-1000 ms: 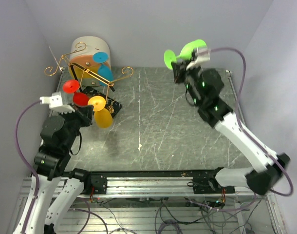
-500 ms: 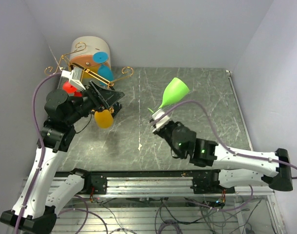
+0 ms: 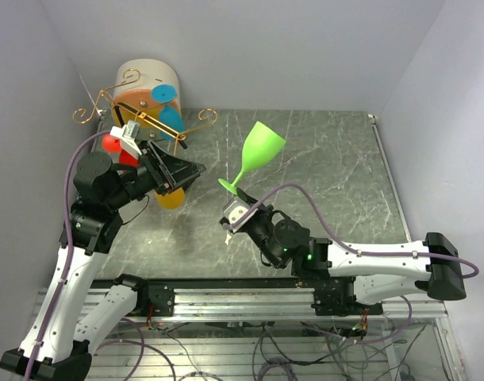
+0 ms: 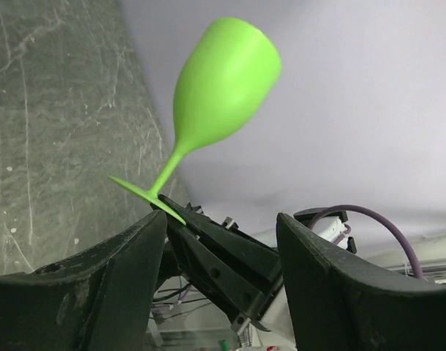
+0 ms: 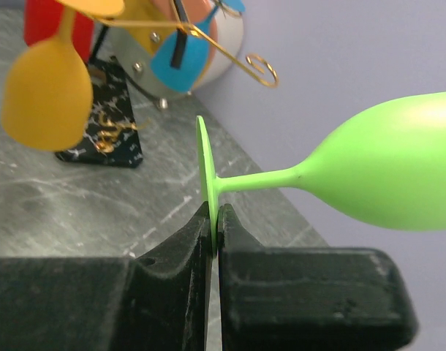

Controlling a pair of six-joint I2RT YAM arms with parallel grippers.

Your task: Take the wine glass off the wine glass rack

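My right gripper (image 3: 234, 205) is shut on the flat foot of a lime-green wine glass (image 3: 259, 147), which it holds tilted above the middle of the table, bowl up and away. In the right wrist view the thin foot stands pinched between the fingers of that gripper (image 5: 214, 213), and the bowl of the green glass (image 5: 387, 172) sticks out to the right. My left gripper (image 3: 188, 170) stands open just left of the glass and faces it. The left wrist view shows the glass (image 4: 224, 80) above the open left gripper (image 4: 221, 219). The gold wire wine glass rack (image 3: 107, 101) stands at the back left.
Red (image 3: 111, 143), blue (image 3: 172, 119) and yellow (image 3: 170, 198) glasses hang on the rack. A cream drum (image 3: 147, 75) stands behind it. The rack's black speckled base (image 5: 99, 124) lies on the grey marbled table (image 3: 329, 175). Walls close in on the left, back and right.
My right arm has swung the green glass from the far right back down to mid-table. My left gripper has opened and turned from the rack's yellow glass to face the green glass.
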